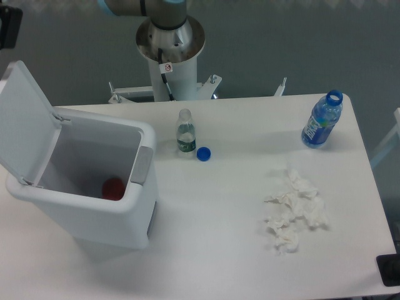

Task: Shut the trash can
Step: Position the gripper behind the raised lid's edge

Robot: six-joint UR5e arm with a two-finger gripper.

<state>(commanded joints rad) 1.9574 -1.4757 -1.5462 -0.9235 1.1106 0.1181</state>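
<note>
The trash can [119, 215] is a large white bin standing at the left of the table. Its flat lid [25, 119] is swung open and stands up on the left side, hinged along the left rim. A grey latch tab [142, 165] sits on the right rim. A red object [113, 187] lies inside at the bottom. A dark piece at the top left edge looks like my gripper [7, 26], above and behind the raised lid and apart from it. Its fingers are cut off by the frame edge.
A small clear bottle [185, 132] stands just right of the bin with a blue cap [203, 153] beside it. A blue water bottle [322, 120] stands at the far right. Crumpled white tissues [294, 212] lie at the right front. The arm's base [170, 44] stands behind the table.
</note>
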